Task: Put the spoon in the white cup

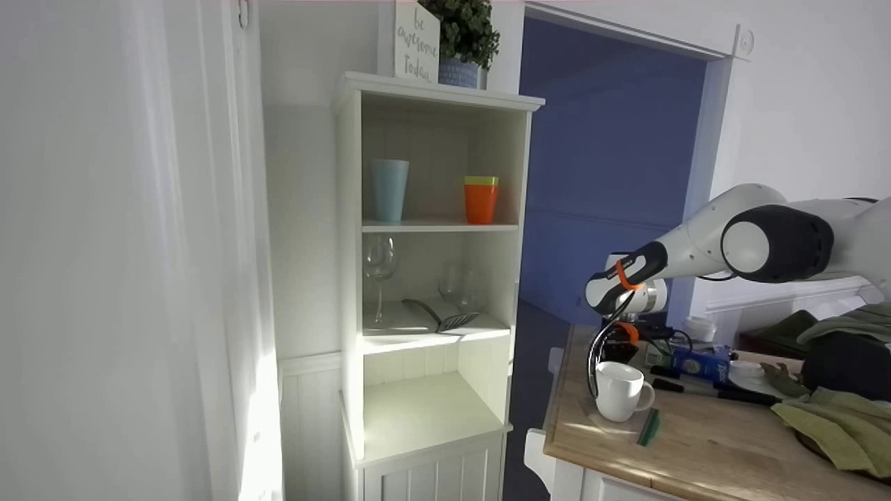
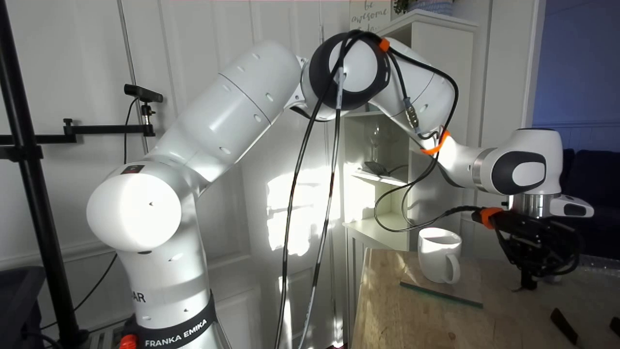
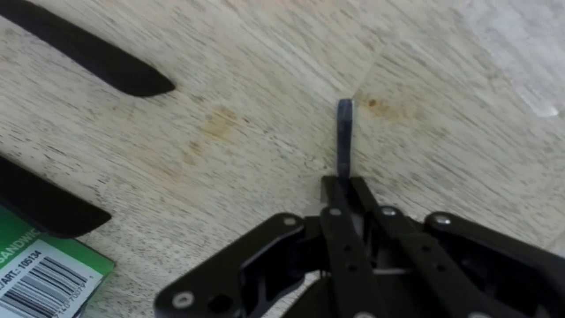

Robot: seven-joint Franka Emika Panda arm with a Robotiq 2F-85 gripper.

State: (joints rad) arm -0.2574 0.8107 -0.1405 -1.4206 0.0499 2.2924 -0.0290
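The white cup (image 1: 616,401) stands upright near the table corner, with its handle to the side; an exterior view also shows it (image 2: 436,257) on a thin glass-like board. It is out of the wrist view. My gripper (image 3: 343,183) points down close above the tabletop, its fingers shut on a thin dark strip (image 3: 344,137), which looks like the spoon's handle. The spoon's bowl cannot be made out. In an exterior view the gripper (image 2: 529,281) is beside the cup, apart from it. In an exterior view the fingertips are hidden behind the cup.
Two black-handled utensils (image 3: 92,53) and a green sandwich-bag box (image 3: 48,269) lie beside the gripper. Clear plastic (image 3: 525,57) lies opposite. A blue box (image 1: 696,365) and cloths (image 1: 835,424) are on the table (image 1: 717,452). A shelf unit (image 1: 435,400) holds cups and glasses.
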